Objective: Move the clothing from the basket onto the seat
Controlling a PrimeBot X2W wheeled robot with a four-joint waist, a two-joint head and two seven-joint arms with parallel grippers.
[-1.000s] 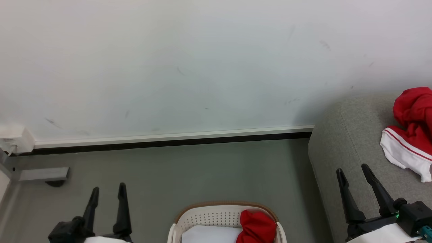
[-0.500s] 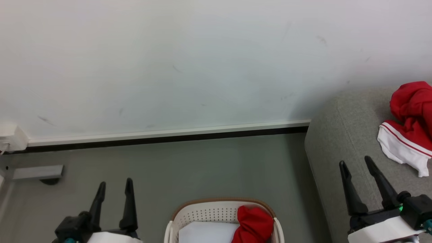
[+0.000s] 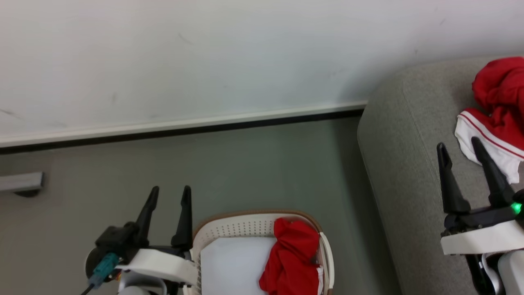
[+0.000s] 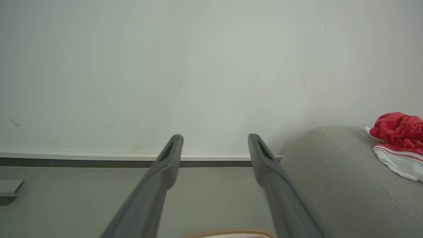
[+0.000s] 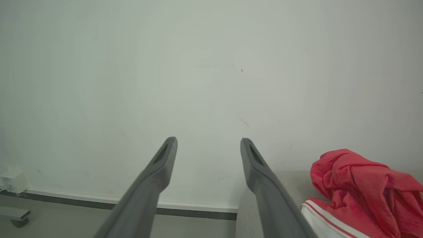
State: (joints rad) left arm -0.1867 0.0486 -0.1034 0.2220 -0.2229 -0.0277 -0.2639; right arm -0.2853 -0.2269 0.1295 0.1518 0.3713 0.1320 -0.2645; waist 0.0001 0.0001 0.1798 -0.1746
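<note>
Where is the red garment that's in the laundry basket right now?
In the head view, the crumpled bright red fabric garment lies in the right half of the oval cream-white plastic basket, beside a pale white sheet, bottom centre.

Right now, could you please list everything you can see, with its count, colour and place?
basket: one, cream with tan rim; floor, bottom centre
seat: one, light grey; right
first garment: one, red; basket's right half
second garment: one, red and white; on seat
sheet: one, pale white; basket's left half
wall: white; behind
floor: grey-green
grey bar: one; floor, far left
left gripper: dark fingers, open; beside basket
right gripper: dark fingers, open; lower right
</note>
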